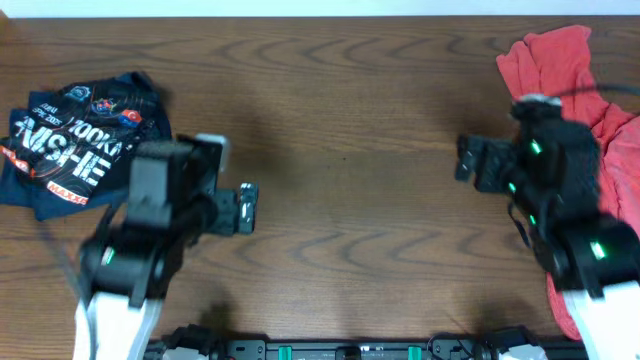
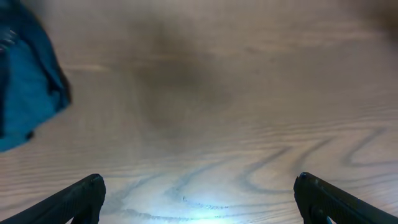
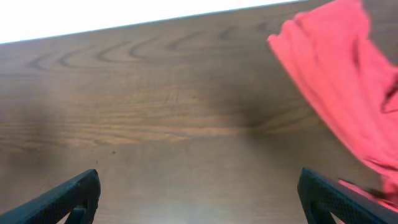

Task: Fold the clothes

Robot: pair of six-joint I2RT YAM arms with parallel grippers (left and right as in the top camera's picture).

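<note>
A black jersey [image 1: 80, 145] with white-and-red lettering lies bunched at the table's left side. Its blue-looking edge [image 2: 28, 87] shows at the left of the left wrist view. My left gripper [image 1: 247, 208] hovers to the right of the jersey, open over bare wood [image 2: 199, 190], with nothing between its fingertips [image 2: 87, 194]. A coral-red garment [image 1: 560, 60] is heaped at the far right and runs down under the right arm. My right gripper [image 1: 468, 158] points left, just beside that garment [image 3: 342, 81], and stands open [image 3: 198, 190] and empty.
The wooden table [image 1: 350, 120] stretches between the two garments. Its far edge [image 3: 155, 23] meets a white background. The arm bases [image 1: 350, 350] sit along the near edge.
</note>
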